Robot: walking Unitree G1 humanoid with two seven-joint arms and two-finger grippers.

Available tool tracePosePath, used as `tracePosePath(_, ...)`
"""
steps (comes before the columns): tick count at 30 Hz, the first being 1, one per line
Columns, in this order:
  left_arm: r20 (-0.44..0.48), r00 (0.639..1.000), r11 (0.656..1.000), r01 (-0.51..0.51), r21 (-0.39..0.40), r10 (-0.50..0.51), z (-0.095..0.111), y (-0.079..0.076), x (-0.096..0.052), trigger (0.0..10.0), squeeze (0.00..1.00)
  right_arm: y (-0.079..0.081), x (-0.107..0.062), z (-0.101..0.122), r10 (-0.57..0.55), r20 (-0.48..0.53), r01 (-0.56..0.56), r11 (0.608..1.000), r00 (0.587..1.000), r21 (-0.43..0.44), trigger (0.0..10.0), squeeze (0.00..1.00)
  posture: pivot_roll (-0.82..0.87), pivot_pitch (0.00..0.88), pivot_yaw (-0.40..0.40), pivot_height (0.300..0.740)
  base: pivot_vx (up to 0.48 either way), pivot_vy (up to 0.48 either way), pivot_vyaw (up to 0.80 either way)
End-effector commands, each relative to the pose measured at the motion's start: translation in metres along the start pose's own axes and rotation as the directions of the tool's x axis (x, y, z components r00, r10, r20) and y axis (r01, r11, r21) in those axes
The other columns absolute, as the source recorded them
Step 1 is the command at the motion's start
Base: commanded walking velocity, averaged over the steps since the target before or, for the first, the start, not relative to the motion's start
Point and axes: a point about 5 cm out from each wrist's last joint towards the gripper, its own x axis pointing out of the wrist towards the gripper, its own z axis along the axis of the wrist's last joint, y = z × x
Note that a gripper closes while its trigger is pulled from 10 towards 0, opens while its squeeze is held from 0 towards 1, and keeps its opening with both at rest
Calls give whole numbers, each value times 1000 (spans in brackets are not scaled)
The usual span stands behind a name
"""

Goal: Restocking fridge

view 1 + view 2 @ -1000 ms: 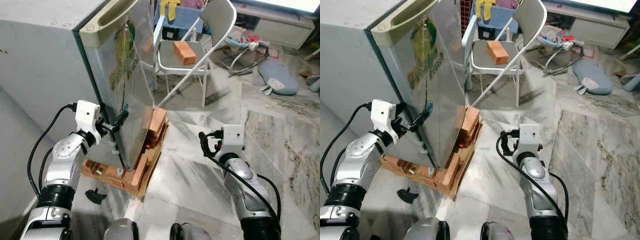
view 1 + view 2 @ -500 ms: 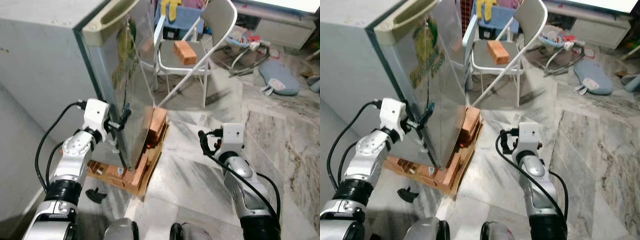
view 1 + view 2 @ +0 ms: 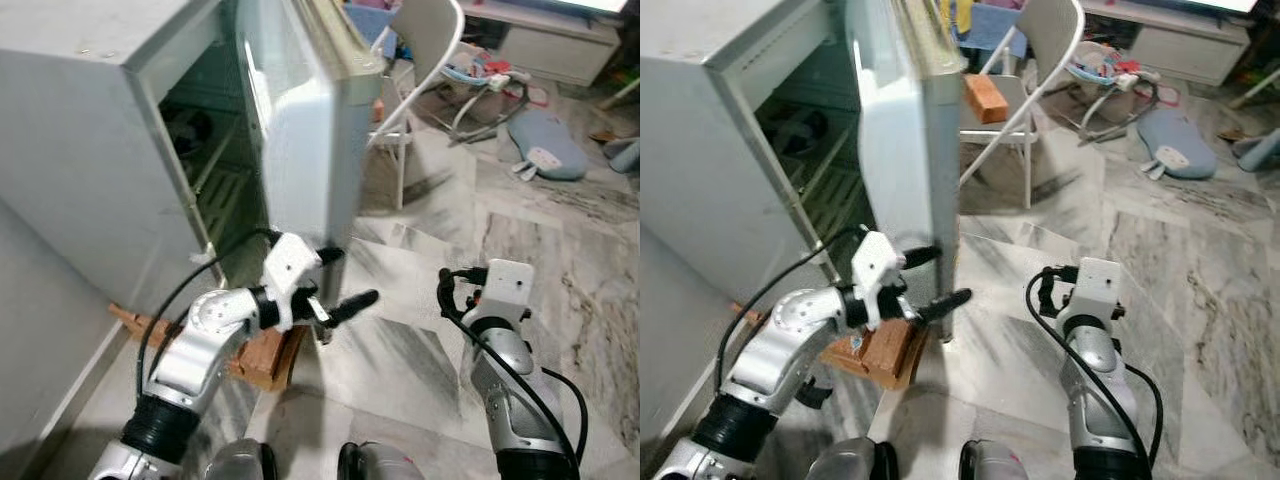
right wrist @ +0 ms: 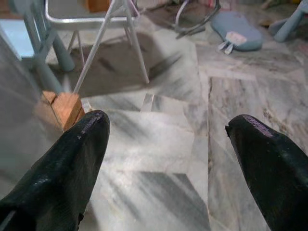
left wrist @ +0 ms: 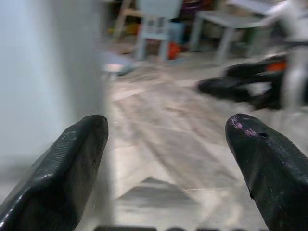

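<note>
Standing open on the robot's left, the fridge [image 3: 110, 130] shows its dim interior with wire shelves, and its door [image 3: 300, 120] is swung out toward the room so that the free edge points at the camera, the whole cabinet resting on a low stack of wooden blocks [image 3: 262, 355] on the marble floor [image 3: 420, 290]. The left gripper [image 3: 337, 287] sits just beside the lower free corner of the door, one finger up near the door's edge and the other reaching out over the floor, the jaws spread wide and holding nothing; the left wrist view confirms the wide gap, with the pale door face close to one finger [image 5: 67, 168]. The right gripper [image 4: 168, 163] hangs low over the floor on the robot's right, well apart from the fridge, its fingers also spread wide and empty. Beyond the door a white folding chair [image 3: 1025, 60] carries an orange brick-like block [image 3: 981, 98] on its seat, which doesn't look like an item to be stocked, though that is a guess. The door should handle as a stiff, fairly heavy slab that swings on its hinge, smooth and a little slippery on its face, so the free vertical edge is the sensible place to hook or push it. The block looks rigid and compact, likely with some weight, best pinched across its short sides
</note>
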Motion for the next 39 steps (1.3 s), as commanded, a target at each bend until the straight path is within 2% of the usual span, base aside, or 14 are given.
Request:
tracePosePath(1, -1, 997, 997, -74, 21, 74, 0, 11, -3, 10000, 0, 2, 1, 7, -7, 33, 7, 1000, 999, 2, 10000, 0, 34, 66, -21, 740, 0, 0, 0)
tracePosePath(3, 1, 995, 994, -104, 29, 104, -1, 16, -4, 10000, 0, 2, 2, 8, -8, 39, 8, 1000, 999, -1, 10000, 0, 42, 67, -26, 740, 0, 0, 0)
tracePosePath(5, 12, 982, 981, -191, 16, 191, 1, 29, -16, 10000, 0, 3, 3, 10, -14, 52, 14, 1000, 999, 1, 10000, 0, 46, 69, -27, 740, 0, 0, -400)
tracePosePath(7, 16, 978, 978, -210, 16, 210, 1, 32, -19, 10000, 0, 3, 3, 11, -15, 53, 15, 1000, 998, 3, 10000, 0, 48, 70, -28, 740, 0, 0, -800)
tracePosePath(8, -1, 970, 970, -245, 11, 245, 0, 34, -28, 10000, 0, 4, 3, 12, -18, 60, 17, 1000, 998, 3, 10000, 0, 48, 70, -29, 740, 0, -454, -800)
tracePosePath(10, -13, 962, 962, -272, 7, 273, -2, 36, -36, 10000, 0, 6, 3, 13, -15, 70, 15, 1000, 997, 1, 10000, 0, 49, 67, -30, 740, 0, -444, -800)
tracePosePath(14, -24, 951, 951, -307, 35, 308, -10, 39, -43, 10000, 0, 10, 6, 16, -7, 85, 7, 1000, 996, 2, 10000, 0, 51, 64, -28, 740, 0, -432, -533)
tracePosePath(22, -11, 941, 941, -338, 16, 339, -10, 39, -40, 10000, 0, 11, 10, 20, -4, 104, 5, 1000, 995, 0, 10000, 0, 45, 60, -25, 740, 137, -405, 0)
tracePosePath(33, -15, 937, 936, -349, 50, 350, -11, 42, -35, 10000, 0, 17, 12, 23, 12, 129, -16, 1000, 992, 27, 10000, 0, 41, 49, -25, 740, 351, -320, 0)
tracePosePath(39, -37, 933, 933, -357, 46, 359, -18, 46, -38, 10000, 0, 26, 12, 32, 50, 183, -60, 997, 982, 50, 10000, 0, 42, 39, -22, 740, 441, 0, 0)
